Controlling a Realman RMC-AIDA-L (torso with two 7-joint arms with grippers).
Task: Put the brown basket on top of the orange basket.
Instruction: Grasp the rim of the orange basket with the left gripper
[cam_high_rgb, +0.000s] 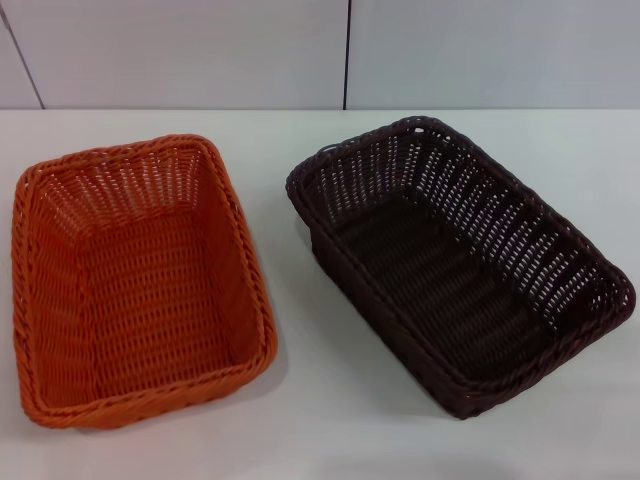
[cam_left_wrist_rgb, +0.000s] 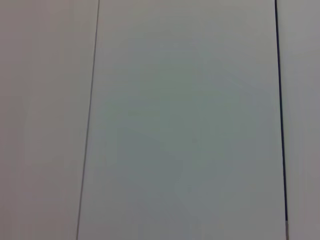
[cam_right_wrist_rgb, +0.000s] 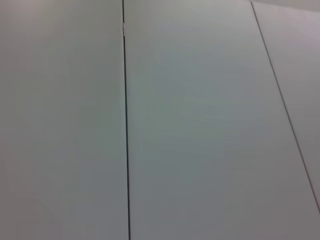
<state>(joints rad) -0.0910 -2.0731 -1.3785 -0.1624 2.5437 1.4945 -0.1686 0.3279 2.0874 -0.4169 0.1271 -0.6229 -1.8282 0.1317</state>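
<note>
Sitting apart on the white table, orange basket left, brown basket right; neither gripper visible.

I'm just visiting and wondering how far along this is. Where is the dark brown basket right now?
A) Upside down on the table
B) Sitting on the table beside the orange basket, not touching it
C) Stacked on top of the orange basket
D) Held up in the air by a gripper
B: the brown basket rests upright on the white table, with bare tabletop between it and the orange basket; no gripper shows.
</note>
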